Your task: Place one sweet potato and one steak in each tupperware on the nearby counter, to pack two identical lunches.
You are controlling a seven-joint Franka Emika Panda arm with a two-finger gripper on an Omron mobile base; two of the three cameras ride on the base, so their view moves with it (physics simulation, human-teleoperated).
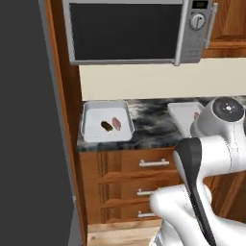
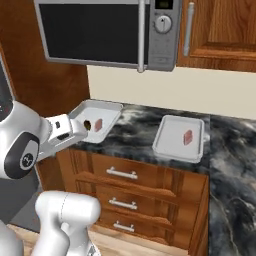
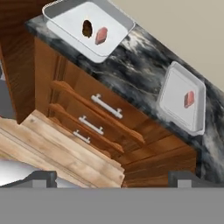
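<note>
Two tupperware trays sitting on table (image 2: pixel 135 131): left tupperware (image 2: pixel 112 107) holding sweet potato (image 2: pixel 87 124) beside steak (image 2: pixel 98 124); hand (image 3: pixel 112 177) spread, gripping nothing.

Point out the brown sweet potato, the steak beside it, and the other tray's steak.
Brown sweet potato (image 3: pixel 87 28), hand view, its middle.
Steak beside it (image 3: pixel 101 36), hand view, its top face.
Other tray's steak (image 2: pixel 187 136), right base view, its centre.
</note>
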